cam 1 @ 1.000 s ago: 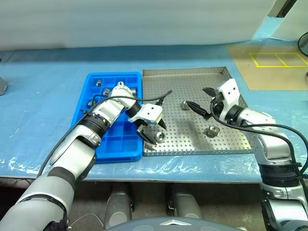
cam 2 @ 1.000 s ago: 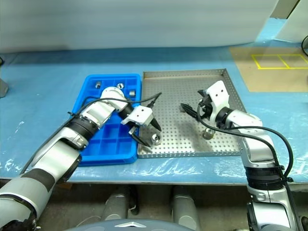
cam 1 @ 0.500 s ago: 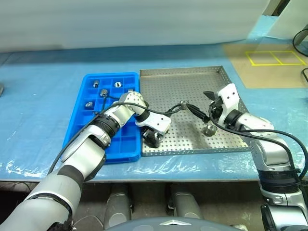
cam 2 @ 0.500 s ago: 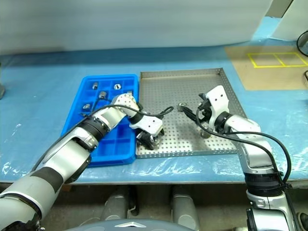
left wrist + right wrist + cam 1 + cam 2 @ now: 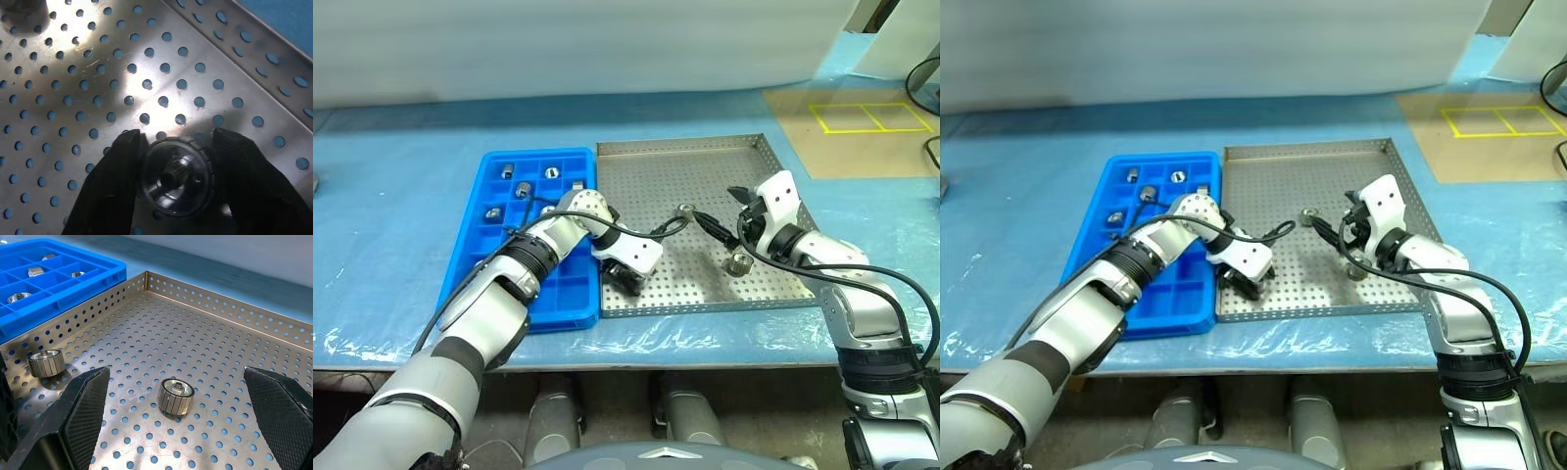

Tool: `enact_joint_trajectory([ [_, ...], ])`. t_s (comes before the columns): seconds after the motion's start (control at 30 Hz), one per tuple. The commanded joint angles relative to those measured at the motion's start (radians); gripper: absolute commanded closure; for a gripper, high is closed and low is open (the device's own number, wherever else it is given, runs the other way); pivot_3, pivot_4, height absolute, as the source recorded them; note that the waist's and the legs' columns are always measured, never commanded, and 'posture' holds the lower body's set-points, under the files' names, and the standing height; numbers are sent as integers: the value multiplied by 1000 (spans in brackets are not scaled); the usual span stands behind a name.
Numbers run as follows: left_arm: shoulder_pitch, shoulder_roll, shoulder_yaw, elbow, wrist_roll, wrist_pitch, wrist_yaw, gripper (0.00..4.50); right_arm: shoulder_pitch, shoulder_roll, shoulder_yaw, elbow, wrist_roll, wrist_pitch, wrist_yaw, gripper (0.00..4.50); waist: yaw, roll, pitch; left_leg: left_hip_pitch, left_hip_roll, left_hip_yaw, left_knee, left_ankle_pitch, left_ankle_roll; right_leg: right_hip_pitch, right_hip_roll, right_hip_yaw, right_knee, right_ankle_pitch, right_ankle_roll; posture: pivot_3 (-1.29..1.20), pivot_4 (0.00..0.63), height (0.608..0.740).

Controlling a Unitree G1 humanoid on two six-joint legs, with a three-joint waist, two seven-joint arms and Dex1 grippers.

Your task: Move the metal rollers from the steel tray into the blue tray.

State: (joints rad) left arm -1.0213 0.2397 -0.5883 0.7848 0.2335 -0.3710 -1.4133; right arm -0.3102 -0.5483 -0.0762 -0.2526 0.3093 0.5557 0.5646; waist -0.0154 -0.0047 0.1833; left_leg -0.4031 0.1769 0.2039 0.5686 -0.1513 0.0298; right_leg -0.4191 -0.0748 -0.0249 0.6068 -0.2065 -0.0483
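The steel tray (image 5: 685, 162) lies right of the blue tray (image 5: 524, 294). My left gripper (image 5: 628, 279) is down at the steel tray's front left corner, closing on a metal roller (image 5: 177, 174) that stands on the perforated floor between its two fingers (image 5: 112, 191). Two more rollers stand free in the steel tray, one near the middle (image 5: 685, 210) and one toward the front right (image 5: 738, 262). My right gripper (image 5: 722, 208) hovers open well above the floor, with the middle roller (image 5: 175, 395) ahead between its fingers. Several rollers (image 5: 522, 188) sit in the blue tray's far compartments.
Both trays rest on a table under a blue plastic sheet (image 5: 391, 225). A tan board with yellow taped squares (image 5: 862, 127) lies at the back right. A black cable (image 5: 671, 227) loops from my left wrist over the steel tray. A white panel (image 5: 587, 49) runs along the back.
My left gripper came down over the front-left roller and is closing on it. The right gripper stayed open in place. The camera view shifted slightly.
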Motion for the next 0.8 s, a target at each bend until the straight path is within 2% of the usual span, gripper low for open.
enact_joint_trajectory([
  [0.03, -4, -2, 7, 33, 30, 8, 47, 2668, -26, 3, -13, -19, 6, -19, -1, 0, 1, 0, 0, 1, 0, 0, 1, 0, 0, 1, 0, 0, 0, 0, 0, -409, 150, 740],
  [0.17, 11, 23, 12, 3, 5, 18, -3, 2709, -31, 5, -5, -13, 1, -21, 0, 0, 0, 0, 0, 1, 0, 0, 1, 0, 1, 1, 0, 0, 0, 0, 0, -398, 150, 740],
  [0.3, 21, 32, 17, 0, 12, 19, 20, 2709, -39, 9, 1, 1, -5, -30, 1, 0, -1, 0, 0, 1, 1, 0, 1, 0, 1, 1, 0, 0, 0, 0, 0, -390, 150, 740],
  [0.5, -3, -17, 100, -5, -31, 50, 167, 2709, -50, 16, 16, 16, -11, -39, 8, 0, 1, 0, 0, 0, 0, 0, 1, -1, 1, 1, 0, 0, 0, 0, 0, -380, 150, 740],
  [0.63, -14, -48, 181, -68, -100, 162, 205, 2709, -62, 17, 16, 10, 8, -30, 28, 0, 3, 0, 0, -1, -1, 0, 1, -1, 2, 0, -1, 0, -1, 0, 0, -357, 150, 740],
  [0.8, 20, -11, 219, -171, -141, 248, 178, 2709, -106, 10, 22, -4, 40, -16, 76, 0, 0, 0, 0, -2, 0, 0, 1, -1, 2, -1, 0, 0, -1, 0, 0, -316, 150, 740],
])
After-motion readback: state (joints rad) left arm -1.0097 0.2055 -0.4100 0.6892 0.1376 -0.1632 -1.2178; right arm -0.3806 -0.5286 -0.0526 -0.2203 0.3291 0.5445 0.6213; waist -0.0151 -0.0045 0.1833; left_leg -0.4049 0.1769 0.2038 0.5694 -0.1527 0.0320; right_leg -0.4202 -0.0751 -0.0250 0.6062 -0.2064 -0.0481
